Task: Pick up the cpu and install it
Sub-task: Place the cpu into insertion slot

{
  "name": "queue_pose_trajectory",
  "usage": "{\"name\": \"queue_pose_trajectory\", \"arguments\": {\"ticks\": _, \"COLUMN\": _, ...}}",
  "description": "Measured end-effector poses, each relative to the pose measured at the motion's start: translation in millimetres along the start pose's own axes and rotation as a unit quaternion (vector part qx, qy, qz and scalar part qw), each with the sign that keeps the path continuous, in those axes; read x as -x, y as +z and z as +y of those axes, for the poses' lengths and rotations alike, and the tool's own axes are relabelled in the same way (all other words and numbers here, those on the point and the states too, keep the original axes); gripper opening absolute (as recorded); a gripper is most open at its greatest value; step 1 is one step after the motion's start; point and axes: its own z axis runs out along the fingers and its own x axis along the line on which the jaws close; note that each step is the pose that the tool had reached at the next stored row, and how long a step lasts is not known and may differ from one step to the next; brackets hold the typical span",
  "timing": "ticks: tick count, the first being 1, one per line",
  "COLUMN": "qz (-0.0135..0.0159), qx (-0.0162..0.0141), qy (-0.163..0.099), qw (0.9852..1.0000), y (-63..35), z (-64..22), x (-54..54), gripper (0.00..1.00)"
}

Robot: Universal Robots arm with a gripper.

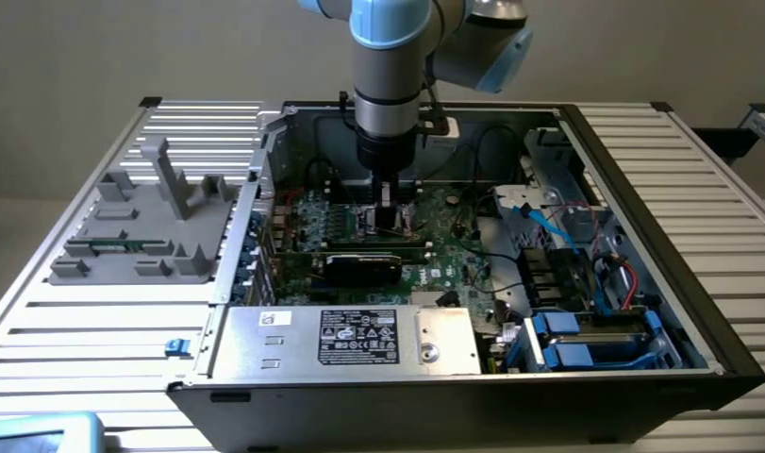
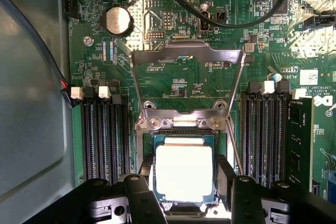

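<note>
The cpu (image 2: 184,174), a flat square chip with a bright silver top and thin green rim, sits level between my fingers (image 2: 143,192). It is directly over the dark socket (image 2: 148,148) on the green motherboard. The fingers touch its two opposite sides, so my gripper (image 2: 184,182) is shut on it. The socket's metal load plate (image 2: 186,56) stands swung open beyond the chip. In the exterior view my gripper (image 1: 389,215) reaches straight down into the open computer case (image 1: 684,311), low over the socket area. I cannot tell whether the chip rests in the socket or hovers just above it.
Memory slots (image 2: 105,140) flank the socket, with a memory stick (image 2: 299,140) on one side. A black card (image 1: 375,264) lies just in front of the socket and a metal power supply (image 1: 344,340) at the case front. Cables (image 1: 540,226) and blue drive bays (image 1: 584,340) are on the exterior view's right. A grey fixture (image 1: 143,226) is outside on the exterior view's left.
</note>
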Motion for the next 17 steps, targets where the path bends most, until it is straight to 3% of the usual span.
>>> {"name": "queue_pose_trajectory", "arguments": {"ticks": 17, "qz": 0.0007, "qx": -0.0001, "qy": 0.000, "qw": 1.0000, "y": -0.1, "z": 0.4, "x": 1.5, "gripper": 0.55}}
